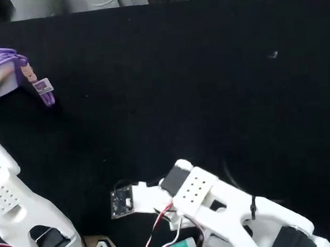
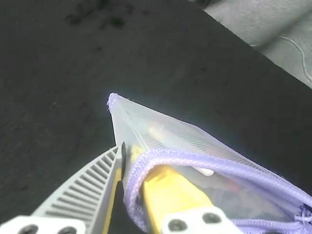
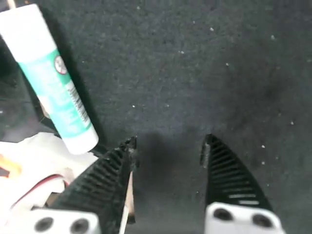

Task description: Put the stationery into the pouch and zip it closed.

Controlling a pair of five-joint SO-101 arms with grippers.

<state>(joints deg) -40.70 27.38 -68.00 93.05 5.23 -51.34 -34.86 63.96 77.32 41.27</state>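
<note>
Left hand: my left hand [image 2: 127, 157] is closed on the rim of the pouch [image 2: 185, 141], with one jaw inside the mouth and the other outside against the mesh wall.
Pouch: it sits at the far left edge of the table [image 1: 209, 96] with its mouth open. There are items inside, but I cannot make out what they are through the mesh.
Right hand: my right hand [image 3: 168, 144] is partly open and holds nothing, low over bare table.
Glue stick: the glue stick [image 3: 53, 83] lies on its side just beside the right hand, near that arm's base and well apart from the pouch.
Risk, grasp: the tube is round and smooth. If I close off-centre, I expect it to roll away or slip out, perhaps into the wires [image 1: 157, 231] next to it.
Risk, carry: the pouch is across the table, so a loose pinch could drop the tube on the way.
Risk, mouth: I am pinching one side of the rim only, so the opening may sag. The tube could then catch the purple zip edge [image 2: 204, 163] and push the pouch away instead of going in.
Risk, zip: the jaw inside the mouth sits in the zip's path. I judge it must come out first, or the slider will jam against it.
</note>
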